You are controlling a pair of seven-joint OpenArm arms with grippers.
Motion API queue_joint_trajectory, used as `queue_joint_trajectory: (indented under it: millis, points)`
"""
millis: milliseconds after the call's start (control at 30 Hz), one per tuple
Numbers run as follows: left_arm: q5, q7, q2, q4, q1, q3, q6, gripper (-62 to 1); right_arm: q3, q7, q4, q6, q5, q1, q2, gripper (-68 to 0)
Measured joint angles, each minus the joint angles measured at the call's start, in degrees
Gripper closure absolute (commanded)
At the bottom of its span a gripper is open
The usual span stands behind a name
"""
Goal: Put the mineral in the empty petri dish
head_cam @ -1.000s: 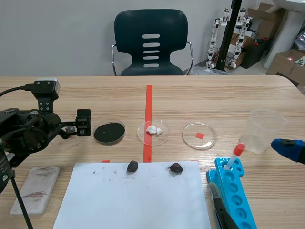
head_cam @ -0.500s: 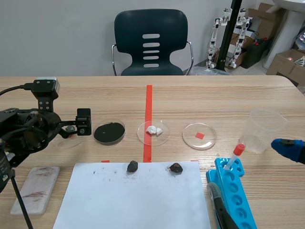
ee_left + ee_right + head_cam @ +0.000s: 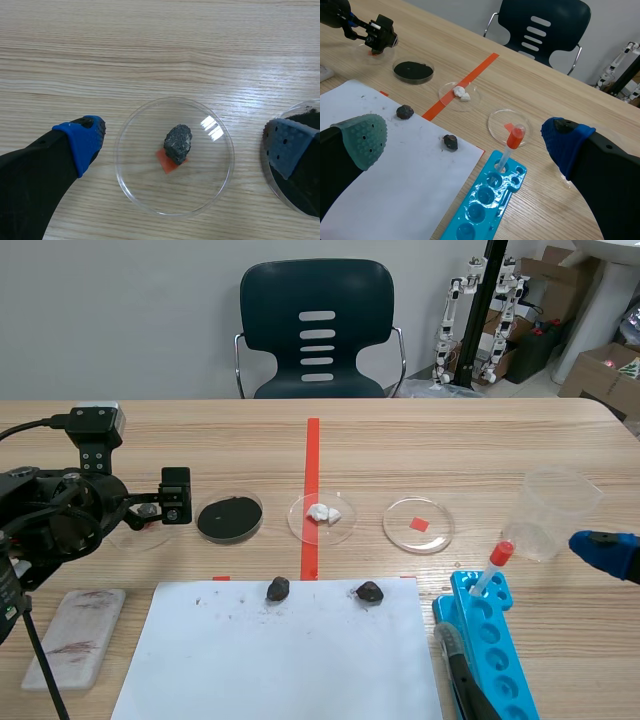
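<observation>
Dark mineral (image 3: 178,144): inside the clear petri dish (image 3: 131,184), centre of my left wrist frame.
Left gripper (image 3: 165,502): fingers apart above that dish; unchanged from a second ago.
Right gripper (image 3: 465,136): fingers apart, empty.

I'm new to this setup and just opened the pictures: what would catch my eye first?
A dark stone sits in a clear dish between the open fingers of the left gripper. Two more stones lie on the white sheet near the robot, with a bright blue rack to its right.
</observation>
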Motion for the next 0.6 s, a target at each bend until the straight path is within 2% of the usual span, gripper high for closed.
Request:
queue_joint_trajectory:
  millis: [600]
  points:
    - [0.0, 0.4, 0.0, 0.0, 0.0, 0.0, 0.0, -62.3, 0.0, 0.0, 0.0, 0.0, 0.0, 0.0, 0.0, -65.5]
